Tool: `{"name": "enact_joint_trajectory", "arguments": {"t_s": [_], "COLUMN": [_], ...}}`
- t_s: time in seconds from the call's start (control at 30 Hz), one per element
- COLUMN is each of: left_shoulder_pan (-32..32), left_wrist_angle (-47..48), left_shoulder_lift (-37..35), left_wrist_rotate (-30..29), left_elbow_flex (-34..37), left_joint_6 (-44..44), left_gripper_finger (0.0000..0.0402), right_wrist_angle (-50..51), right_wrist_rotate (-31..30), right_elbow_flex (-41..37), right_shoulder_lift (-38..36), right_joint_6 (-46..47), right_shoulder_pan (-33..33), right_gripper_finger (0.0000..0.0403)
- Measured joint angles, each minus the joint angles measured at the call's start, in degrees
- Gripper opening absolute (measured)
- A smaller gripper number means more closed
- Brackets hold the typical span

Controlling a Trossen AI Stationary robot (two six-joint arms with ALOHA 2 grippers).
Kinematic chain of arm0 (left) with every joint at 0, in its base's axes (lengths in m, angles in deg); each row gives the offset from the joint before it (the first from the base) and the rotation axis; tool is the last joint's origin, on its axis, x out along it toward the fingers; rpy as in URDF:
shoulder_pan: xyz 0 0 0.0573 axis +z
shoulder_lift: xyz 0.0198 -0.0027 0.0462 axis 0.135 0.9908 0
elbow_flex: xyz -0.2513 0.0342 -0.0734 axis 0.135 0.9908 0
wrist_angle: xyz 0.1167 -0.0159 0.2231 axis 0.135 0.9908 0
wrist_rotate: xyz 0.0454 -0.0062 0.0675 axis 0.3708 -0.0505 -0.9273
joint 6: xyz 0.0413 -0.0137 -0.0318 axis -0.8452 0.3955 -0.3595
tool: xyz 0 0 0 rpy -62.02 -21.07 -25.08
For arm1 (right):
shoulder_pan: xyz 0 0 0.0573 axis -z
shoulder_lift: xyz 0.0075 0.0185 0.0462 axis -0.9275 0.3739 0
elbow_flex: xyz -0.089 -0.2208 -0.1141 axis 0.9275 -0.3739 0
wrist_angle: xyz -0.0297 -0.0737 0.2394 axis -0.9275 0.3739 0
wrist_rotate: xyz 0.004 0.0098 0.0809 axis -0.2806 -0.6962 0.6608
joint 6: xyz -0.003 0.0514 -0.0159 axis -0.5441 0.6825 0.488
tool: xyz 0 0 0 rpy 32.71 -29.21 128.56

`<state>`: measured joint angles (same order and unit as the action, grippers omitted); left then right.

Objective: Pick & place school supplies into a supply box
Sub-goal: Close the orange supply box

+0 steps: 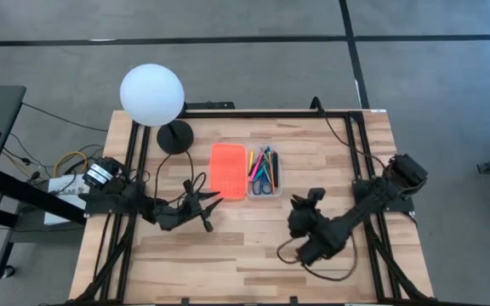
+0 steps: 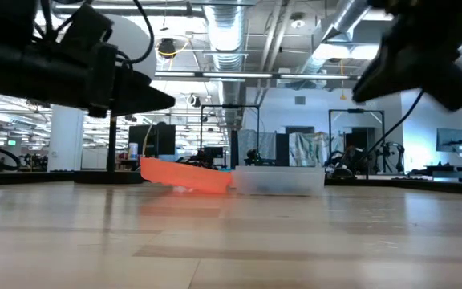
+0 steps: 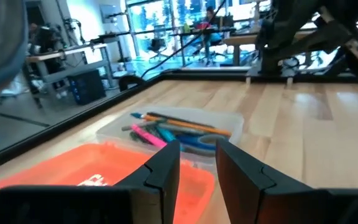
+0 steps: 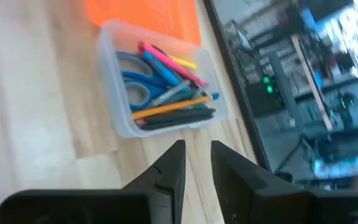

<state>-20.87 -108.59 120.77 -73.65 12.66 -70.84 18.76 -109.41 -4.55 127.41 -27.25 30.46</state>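
The supply box stands at the table's middle. Its clear tray (image 1: 264,174) holds the school supplies (image 4: 166,93): pink, yellow, orange, green and dark pens and blue-handled scissors. Its orange lid (image 1: 228,170) lies open on the table along the tray's left side. My left gripper (image 1: 204,206) hovers near the lid's front left and points level toward the box. Its fingers (image 3: 169,165) are a narrow gap apart with nothing between them. My right gripper (image 1: 311,201) hangs off the tray's front right, tilted down. It too stands narrowly open and holds nothing (image 4: 197,158).
A white globe lamp (image 1: 151,95) on a black round base (image 1: 175,136) stands at the far left, behind the lid. Dark frame rails (image 1: 360,144) run along the table's left and right sides. Bare wood (image 1: 245,255) lies in front of the box.
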Motion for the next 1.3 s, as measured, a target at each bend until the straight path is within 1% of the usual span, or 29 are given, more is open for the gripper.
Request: {"name": "enact_joint_trajectory", "arguments": {"t_s": [0.13, 0.2, 0.3, 0.4, 0.57, 0.67, 0.73, 0.83, 0.9, 1.0, 1.07, 1.13, 1.2, 1.23, 1.3], "left_shoulder_pan": [2.15, 3.09, 4.28, 4.95, 5.19, 5.19, 5.19, 5.15, 4.95, 4.35, 3.79, 3.28, 2.85, 2.70, 2.59], "left_wrist_angle": [0.04, 0.55, 0.21, 0.05, 0.16, 0.13, 0.21, 0.54, 0.56, 1.82, 3.37, 5.33, 7.39, 8.63, 11.21], "left_shoulder_lift": [-1.85, -3.28, -5.42, -7.61, -9.91, -10.08, -10.08, -10.08, -10.08, -10.08, -10.08, -10.08, -10.08, -10.29, -11.13], "left_wrist_rotate": [3.45, 5.28, 7.64, 7.64, 7.04, 6.75, 6.77, 6.53, 4.77, 0.04, -3.80, -7.96, -10.69, -11.01, -10.16], "left_elbow_flex": [-0.13, -0.11, -0.33, -0.61, -0.95, -1.92, -2.39, -2.58, -2.59, -2.59, -2.58, -2.60, -2.53, -2.30, -1.76], "left_joint_6": [-1.20, -2.08, -4.25, -7.70, -15.03, -18.48, -19.71, -20.62, -21.39, -22.84, -23.73, -23.79, -23.40, -22.85, -20.33], "left_gripper_finger": [0.0098, 0.0098, 0.0098, 0.0098, 0.0098, 0.0098, 0.0098, 0.0098, 0.0098, 0.0098, 0.0098, 0.0098, 0.0098, 0.0098, 0.0098], "right_wrist_angle": [-0.01, -0.28, -1.36, -3.06, -7.64, -14.34, -20.45, -31.72, -39.95, -49.82, -51.00, -48.23, -45.16, -44.75, -44.87], "right_wrist_rotate": [-0.25, -1.60, -4.08, -4.90, -4.72, -3.62, -0.27, 6.30, 9.51, 9.83, 6.47, 1.61, -2.02, -2.70, -2.63], "right_elbow_flex": [0.07, 0.06, 0.04, 0.07, -0.57, -4.15, -7.95, -15.28, -20.33, -27.01, -29.96, -31.75, -34.25, -35.30, -37.79], "right_shoulder_lift": [-3.57, -5.94, -10.28, -15.69, -25.71, -32.95, -38.34, -47.01, -52.57, -60.12, -64.13, -67.11, -69.14, -69.71, -70.30], "right_joint_6": [-1.41, -2.91, -7.51, -12.82, -22.77, -29.16, -33.40, -39.55, -43.76, -49.02, -49.16, -47.20, -38.72, -33.60, -30.13], "right_shoulder_pan": [-3.33, -4.99, -6.96, -7.61, -6.17, -4.87, -4.13, -3.08, -3.00, -3.03, -2.79, -2.32, -1.52, -0.96, 0.30], "right_gripper_finger": [0.0069, 0.0069, 0.0069, 0.0069, 0.0069, 0.0069, 0.0069, 0.0069, 0.0069, 0.0069, 0.0069, 0.0069, 0.0069, 0.0069, 0.0069]}}
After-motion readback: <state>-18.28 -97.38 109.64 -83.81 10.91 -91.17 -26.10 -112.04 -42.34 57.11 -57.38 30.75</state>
